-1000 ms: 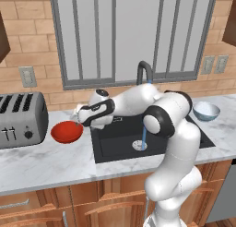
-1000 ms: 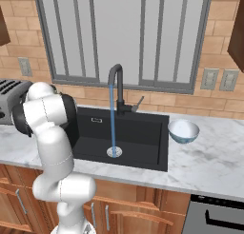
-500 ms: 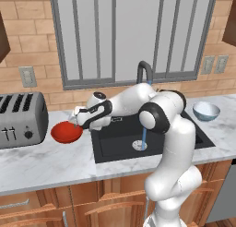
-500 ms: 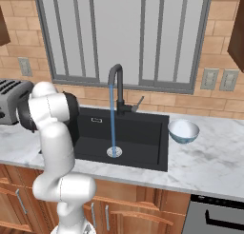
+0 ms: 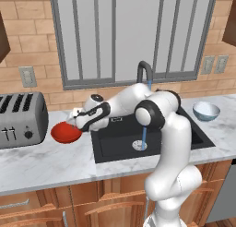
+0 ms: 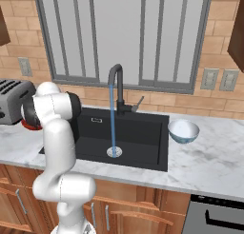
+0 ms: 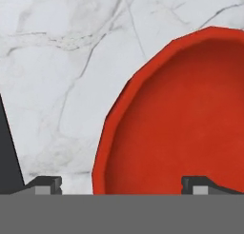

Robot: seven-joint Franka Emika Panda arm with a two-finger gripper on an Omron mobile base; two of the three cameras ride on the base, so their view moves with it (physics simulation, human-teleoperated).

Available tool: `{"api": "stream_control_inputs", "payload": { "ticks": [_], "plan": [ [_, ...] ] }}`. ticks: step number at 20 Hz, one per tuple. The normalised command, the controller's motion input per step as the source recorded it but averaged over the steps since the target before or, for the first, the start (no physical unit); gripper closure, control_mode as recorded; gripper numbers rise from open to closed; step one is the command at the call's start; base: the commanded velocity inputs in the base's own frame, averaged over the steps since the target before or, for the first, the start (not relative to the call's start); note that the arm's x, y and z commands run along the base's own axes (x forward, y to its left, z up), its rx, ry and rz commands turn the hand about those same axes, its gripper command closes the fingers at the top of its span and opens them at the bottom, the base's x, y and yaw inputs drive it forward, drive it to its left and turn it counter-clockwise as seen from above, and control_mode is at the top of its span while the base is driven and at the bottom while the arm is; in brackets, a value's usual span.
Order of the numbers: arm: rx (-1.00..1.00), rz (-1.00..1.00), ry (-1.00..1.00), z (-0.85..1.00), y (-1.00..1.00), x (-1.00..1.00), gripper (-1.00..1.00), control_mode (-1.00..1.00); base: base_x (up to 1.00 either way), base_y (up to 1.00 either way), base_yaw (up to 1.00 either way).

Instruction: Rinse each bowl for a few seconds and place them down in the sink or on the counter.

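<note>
Fingers spread wide, my hand (image 5: 77,123) hangs just over the near rim of the red bowl (image 5: 65,133), holding nothing; one tip sits outside the rim over bare counter (image 7: 57,76), the other over the bowl's hollow, so I judge the rim is what I mean to pinch. The bowl rests on the marble left of the sink (image 5: 120,143), near the toaster (image 5: 20,120). Farther along, water runs from the arched faucet (image 6: 116,85) straight onto the drain, ready for rinsing. Beyond the basin's far side the pale blue-white bowl (image 6: 183,131) waits upright on the counter, well apart from me, its turn not yet come
</note>
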Motion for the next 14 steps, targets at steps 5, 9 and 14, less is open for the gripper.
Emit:
{"api": "stream_control_inputs", "payload": {
  "ticks": [5,9,14],
  "plan": [
    [0.00,0.00,-0.03,-0.12,0.10,0.13,-1.00,-1.00,0.00,0.00,0.00],
    [0.00,0.00,-0.04,-0.12,0.04,0.08,-1.00,-1.00,0.00,0.00,0.00],
    [0.00,0.00,-0.04,-0.11,0.06,0.11,1.00,-1.00,0.00,0.00,0.00]
  ]
}}
